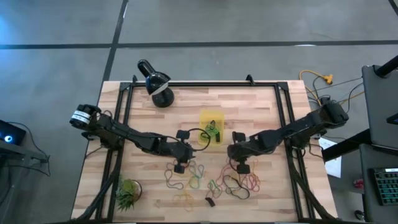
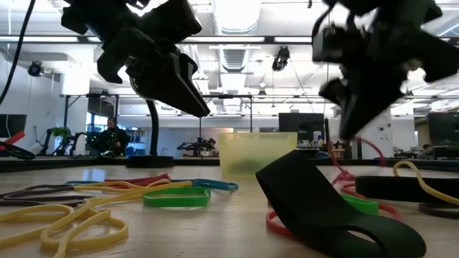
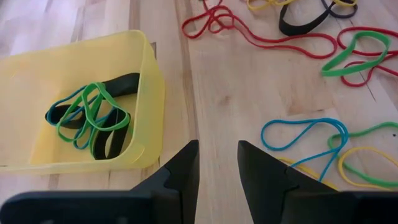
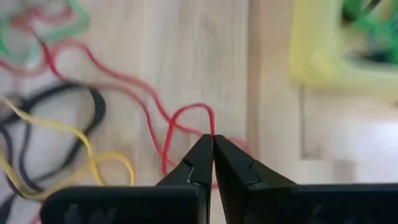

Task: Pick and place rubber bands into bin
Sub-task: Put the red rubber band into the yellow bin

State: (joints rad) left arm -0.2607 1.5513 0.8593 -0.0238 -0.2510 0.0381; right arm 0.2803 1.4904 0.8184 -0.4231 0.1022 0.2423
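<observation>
Rubber bands (image 1: 214, 183) in red, yellow, green, blue and black are strewn as thin limp loops over the front half of the desk (image 1: 261, 106), between its middle and its front edge. A few green, blue and black ones are already seen lying inside the bin (image 3: 152, 93), a shallow translucent yellow tub set near the middle of the desk. Bare wood is left open behind the bin up to the rear edge, where a black lamp (image 1: 155, 81) is placed toward the rear left corner; a small spiky plant (image 1: 127, 193) is found near the front left corner. The right gripper (image 4: 212, 142) is reached in low from the right edge, its fingers pinched tight on a red band (image 4: 186, 118) just right of the bin. The left gripper (image 3: 217, 155) is stretched in from the left edge, held beside the bin with a narrow gap between its fingers and nothing in them.
</observation>
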